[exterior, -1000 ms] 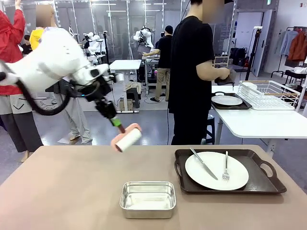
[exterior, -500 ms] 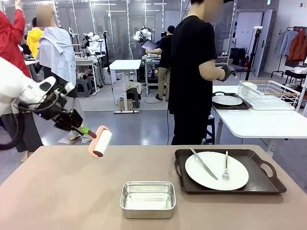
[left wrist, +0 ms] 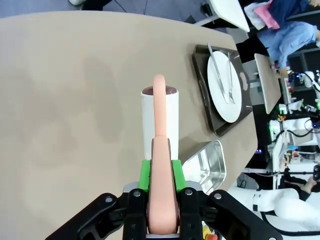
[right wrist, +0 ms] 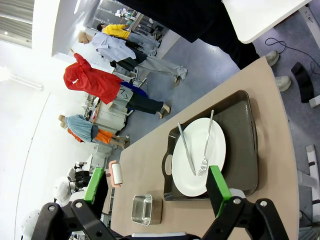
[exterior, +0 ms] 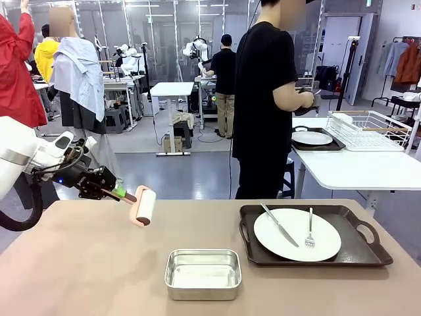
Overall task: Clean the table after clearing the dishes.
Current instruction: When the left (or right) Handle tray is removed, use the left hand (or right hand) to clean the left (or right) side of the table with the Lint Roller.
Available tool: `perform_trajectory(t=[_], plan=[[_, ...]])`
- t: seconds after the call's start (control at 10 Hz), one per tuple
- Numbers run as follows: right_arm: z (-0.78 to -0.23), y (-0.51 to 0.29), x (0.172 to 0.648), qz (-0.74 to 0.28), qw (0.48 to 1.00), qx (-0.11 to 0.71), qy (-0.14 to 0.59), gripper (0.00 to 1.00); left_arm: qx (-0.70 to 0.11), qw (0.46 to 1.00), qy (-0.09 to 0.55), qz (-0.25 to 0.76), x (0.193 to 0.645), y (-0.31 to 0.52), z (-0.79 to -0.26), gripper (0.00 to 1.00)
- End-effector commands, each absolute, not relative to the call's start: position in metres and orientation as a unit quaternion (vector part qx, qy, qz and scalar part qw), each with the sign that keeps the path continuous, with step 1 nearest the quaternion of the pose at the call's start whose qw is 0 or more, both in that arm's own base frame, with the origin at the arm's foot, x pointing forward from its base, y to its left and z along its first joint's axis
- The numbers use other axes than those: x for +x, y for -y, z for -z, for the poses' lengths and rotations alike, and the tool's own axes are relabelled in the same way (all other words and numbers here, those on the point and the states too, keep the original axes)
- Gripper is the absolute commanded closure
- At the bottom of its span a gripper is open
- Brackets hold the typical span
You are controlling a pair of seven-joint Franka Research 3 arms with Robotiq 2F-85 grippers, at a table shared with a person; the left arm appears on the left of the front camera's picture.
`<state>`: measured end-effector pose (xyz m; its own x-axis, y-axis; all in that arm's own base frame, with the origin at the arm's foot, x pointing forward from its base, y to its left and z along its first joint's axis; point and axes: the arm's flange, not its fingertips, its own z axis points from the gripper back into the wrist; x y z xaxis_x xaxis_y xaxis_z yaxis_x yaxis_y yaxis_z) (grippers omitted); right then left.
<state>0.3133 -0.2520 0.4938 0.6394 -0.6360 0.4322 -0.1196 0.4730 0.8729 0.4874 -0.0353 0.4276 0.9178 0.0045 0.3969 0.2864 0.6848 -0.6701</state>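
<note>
My left gripper [exterior: 117, 191] is shut on the pink handle of a white lint roller [exterior: 143, 206], held just above the tan table [exterior: 79, 263] near its far left. In the left wrist view the green pads [left wrist: 145, 174] clamp the handle and the roller [left wrist: 160, 120] points out over the table top. One of the dishes, a white plate [exterior: 297, 234] with a knife and fork, lies on a dark tray [exterior: 358, 253] at the right. My right gripper [right wrist: 156, 185] is open off to the side of that plate [right wrist: 197, 155]. A second plate on a tray [exterior: 311, 138] sits on the white side table.
A square steel pan [exterior: 202, 273] stands at the table's front middle. A person in black [exterior: 263, 99] stands at the far side, turned toward the white table [exterior: 355, 168], which carries a white wire rack [exterior: 371, 130].
My left arm has swung from the table's middle to the left and come lower, carrying the lint roller with it. The plate, tray and pan have not moved.
</note>
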Motion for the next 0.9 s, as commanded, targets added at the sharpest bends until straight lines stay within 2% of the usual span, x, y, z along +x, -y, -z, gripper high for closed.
perform_trajectory(t=[0.0, 0.3, 0.4, 0.5, 0.8], plan=[[-0.496, 0.252, 0.312, 0.163, 0.761, 0.488, 0.395, 0.00, -0.378, 0.900, 0.197, 0.092, 0.481, 0.033, -0.444, 1.00], [-0.496, 0.252, 0.312, 0.163, 0.761, 0.488, 0.395, 0.00, -0.378, 0.900, 0.197, 0.092, 0.481, 0.033, -0.444, 1.00], [-0.496, 0.252, 0.312, 0.163, 0.761, 0.488, 0.395, 0.00, -0.382, 0.898, 0.198, 0.091, 0.484, 0.034, -0.442, 0.80], [-0.496, 0.252, 0.312, 0.163, 0.761, 0.488, 0.395, 0.00, -0.385, 0.904, 0.161, 0.090, 0.498, 0.034, -0.429, 0.80], [-0.496, 0.252, 0.312, 0.163, 0.761, 0.488, 0.395, 0.00, -0.402, 0.904, 0.124, 0.074, 0.511, 0.036, -0.398, 0.80]])
